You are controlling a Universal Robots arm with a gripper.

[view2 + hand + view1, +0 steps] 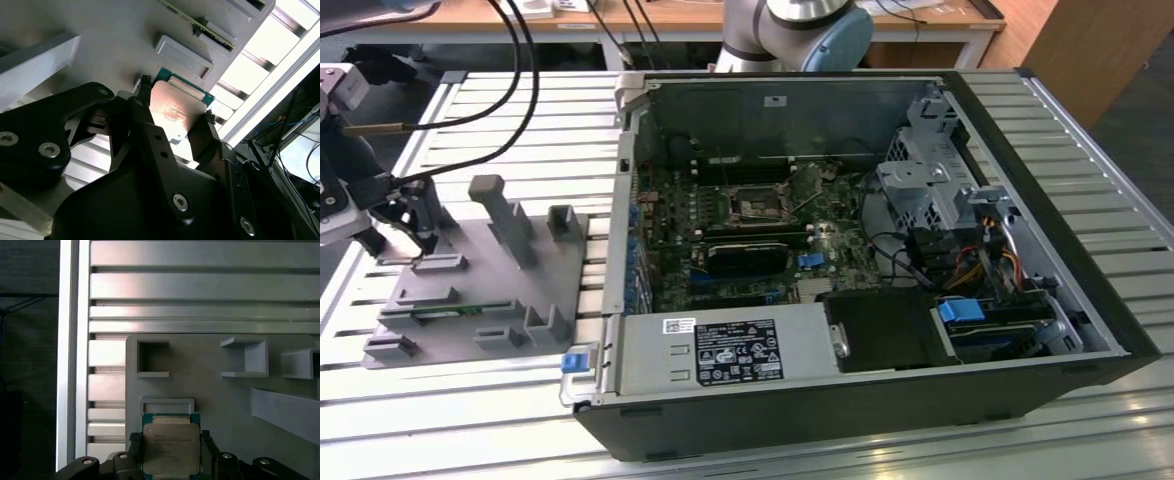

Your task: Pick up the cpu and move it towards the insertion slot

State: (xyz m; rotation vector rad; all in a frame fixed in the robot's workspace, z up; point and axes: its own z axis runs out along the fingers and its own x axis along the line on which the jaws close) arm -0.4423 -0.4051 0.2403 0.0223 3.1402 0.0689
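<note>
we see the cpu (171, 447) pinched at two opposite edges by the black fingers (134, 442) of the gripper (169, 438), just over the grey tray (210, 400) near one tray edge; the insertion slot (758, 205) sits well apart from that tray, inside the computer case (854, 425).

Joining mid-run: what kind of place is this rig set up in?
Probably a robotics lab or test workbench: an open computer case lies on a slatted aluminium table, beside a grey fixture plate, with wooden desks behind. The gripper holds the cpu over that plate.
</note>
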